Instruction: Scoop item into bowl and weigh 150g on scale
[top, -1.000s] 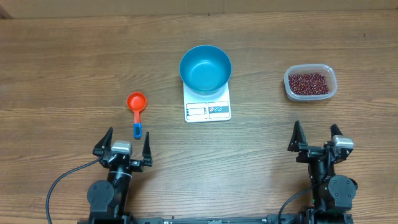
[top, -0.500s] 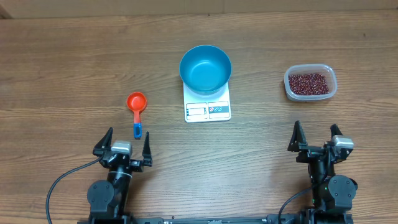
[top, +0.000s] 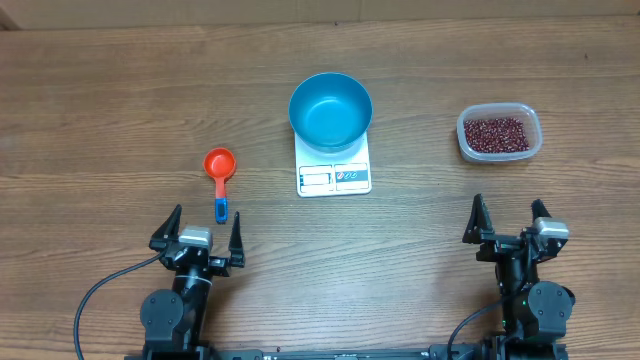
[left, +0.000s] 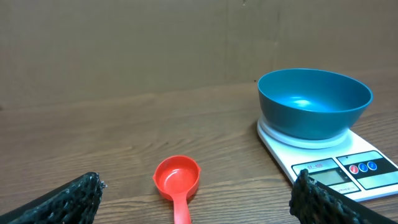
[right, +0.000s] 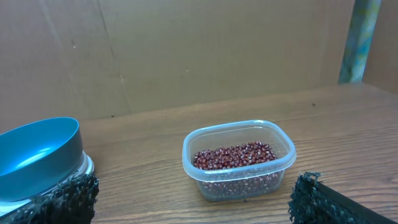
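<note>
Bowl (top: 330, 110) set on scale (top: 334, 176) at centre for direct weighing; scoop (top: 219, 170) at left, beans (top: 497, 133) at upper right; left end effector (top: 207, 216) and right end effector (top: 508, 205) spread apart, empty.

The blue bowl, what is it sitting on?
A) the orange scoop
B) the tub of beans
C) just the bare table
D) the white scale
D: the blue bowl rests right on top of the white scale, and the scale's display end sticks out from under it.
</note>
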